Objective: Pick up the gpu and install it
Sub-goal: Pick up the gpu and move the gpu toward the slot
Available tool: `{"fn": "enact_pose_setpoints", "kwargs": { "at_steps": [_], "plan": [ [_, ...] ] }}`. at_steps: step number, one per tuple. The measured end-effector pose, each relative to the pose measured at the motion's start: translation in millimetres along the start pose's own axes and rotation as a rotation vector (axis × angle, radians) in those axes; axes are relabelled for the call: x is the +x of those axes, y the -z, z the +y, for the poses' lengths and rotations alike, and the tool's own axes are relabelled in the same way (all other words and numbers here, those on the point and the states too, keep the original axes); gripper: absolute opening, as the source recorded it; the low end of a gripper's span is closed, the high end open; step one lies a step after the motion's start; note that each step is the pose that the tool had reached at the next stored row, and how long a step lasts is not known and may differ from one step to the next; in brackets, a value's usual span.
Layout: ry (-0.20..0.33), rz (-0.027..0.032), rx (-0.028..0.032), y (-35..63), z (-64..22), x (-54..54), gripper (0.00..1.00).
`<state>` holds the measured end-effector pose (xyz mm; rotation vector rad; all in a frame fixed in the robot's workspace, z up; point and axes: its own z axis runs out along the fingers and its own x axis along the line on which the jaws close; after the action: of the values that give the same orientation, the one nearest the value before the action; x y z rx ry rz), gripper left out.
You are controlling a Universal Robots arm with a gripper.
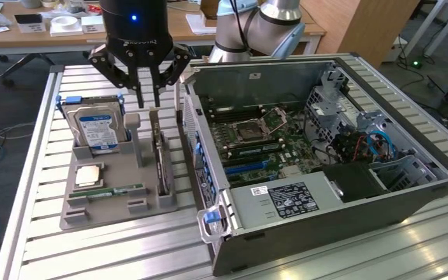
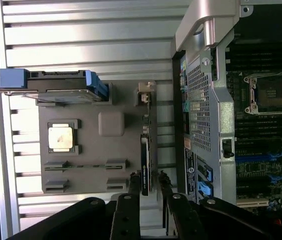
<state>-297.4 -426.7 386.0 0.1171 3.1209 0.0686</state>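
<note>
I am watching the gripper [image 1: 149, 104] hovering above the gpu [image 1: 161, 166], which is standing on edge in the grey tray [image 1: 107, 204] on the desk [image 1: 130, 251], beside the computer case [image 1: 410, 198]. The jaws are standing partway open, gripping nothing (the card's long axis is running between them, just below).

The tabletop [image 1: 91, 251] is ribbed bare aluminium with a soft sheen. At the frame's left, a matt grey plastic holder [image 1: 119, 175] carries the gpu [image 1: 163, 169], a dull dark circuit board, and a silvery metal hard drive [image 1: 95, 125] with a glossy blue label. The computer case [image 1: 270, 76] is unpainted sheet metal with black outer panels. The fingers [image 1: 140, 96] are matt black.
</note>
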Motion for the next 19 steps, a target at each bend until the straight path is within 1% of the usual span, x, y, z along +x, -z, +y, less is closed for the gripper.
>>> {"fn": "enact_pose_setpoints", "kwargs": {
  "at_steps": [1,2,3,4,10,19],
  "plan": [
    [0.000,0.0000,0.0000,0.0,0.0,0.0,0.29],
    [0.000,0.0000,0.0000,0.0,0.0,0.0,0.35],
    [0.000,0.0000,0.0000,0.0,0.0,0.0,0.35],
    [0.000,0.0000,0.0000,0.0,0.0,0.0,0.42],
    [0.000,-0.0002,-0.0001,-1.0,0.0,0.0,0.42],
    [0.000,-0.0005,-0.0001,-16.5,-0.8,0.2,0.42]
  ]
}}
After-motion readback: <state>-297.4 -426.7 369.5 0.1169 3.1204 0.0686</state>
